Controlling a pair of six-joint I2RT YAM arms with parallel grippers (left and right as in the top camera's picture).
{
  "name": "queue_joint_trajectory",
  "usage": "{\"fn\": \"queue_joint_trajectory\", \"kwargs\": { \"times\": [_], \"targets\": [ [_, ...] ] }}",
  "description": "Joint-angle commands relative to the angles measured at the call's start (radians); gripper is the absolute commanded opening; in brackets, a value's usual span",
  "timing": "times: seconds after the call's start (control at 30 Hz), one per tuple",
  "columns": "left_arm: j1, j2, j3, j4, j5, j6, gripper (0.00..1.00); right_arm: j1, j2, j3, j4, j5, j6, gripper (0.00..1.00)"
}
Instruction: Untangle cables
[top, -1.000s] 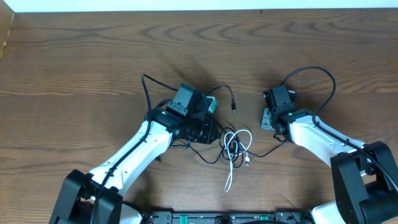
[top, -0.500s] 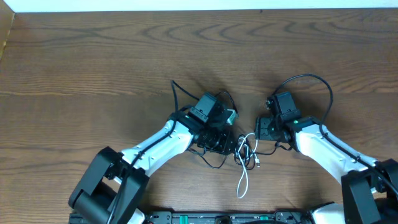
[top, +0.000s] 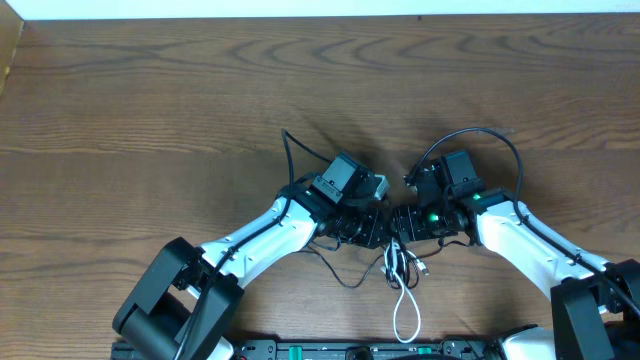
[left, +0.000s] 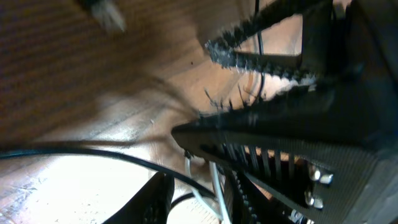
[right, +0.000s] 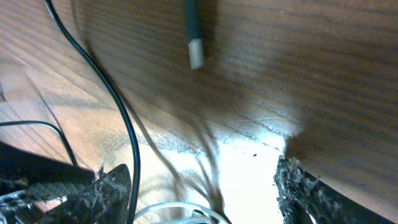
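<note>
Overhead view: the left gripper (top: 368, 228) and right gripper (top: 412, 222) meet nose to nose mid-bench (top: 150, 100), with the white cable (top: 399, 268) bunched just beside them, its loop trailing toward the robot. The right gripper's fingers stand apart near the black cable (right: 122, 107); the left gripper is partly open.

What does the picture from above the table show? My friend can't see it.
Two robot arms meet mid-table, the left hand and right hand close together over a tangled white cable and black cable. The white one loops down toward the bottom edge of the wooden table.
</note>
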Motion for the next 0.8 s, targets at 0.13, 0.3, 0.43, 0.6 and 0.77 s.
{"fn": "queue_joint_trajectory", "kwargs": {
  "times": [0.13,0.3,0.43,0.6,0.77],
  "targets": [
    [-0.002,0.007,-0.012,0.018,-0.008,-0.039,0.32,0.005,-0.014,-0.005,-0.003,-0.061,-0.032,0.71],
    [0.001,0.007,-0.012,-0.014,0.005,-0.039,0.33,0.005,-0.014,-0.005,-0.008,-0.027,-0.032,0.68],
    [0.021,0.003,-0.011,-0.069,0.006,-0.039,0.33,-0.001,-0.021,-0.004,-0.029,-0.005,-0.032,0.68],
    [0.029,-0.032,-0.011,-0.080,0.041,-0.034,0.44,-0.021,-0.087,-0.003,-0.053,0.042,-0.032,0.69],
    [0.029,-0.085,-0.011,-0.094,0.061,-0.015,0.54,-0.047,-0.195,-0.003,-0.060,0.053,-0.032,0.71]
  ]
}}
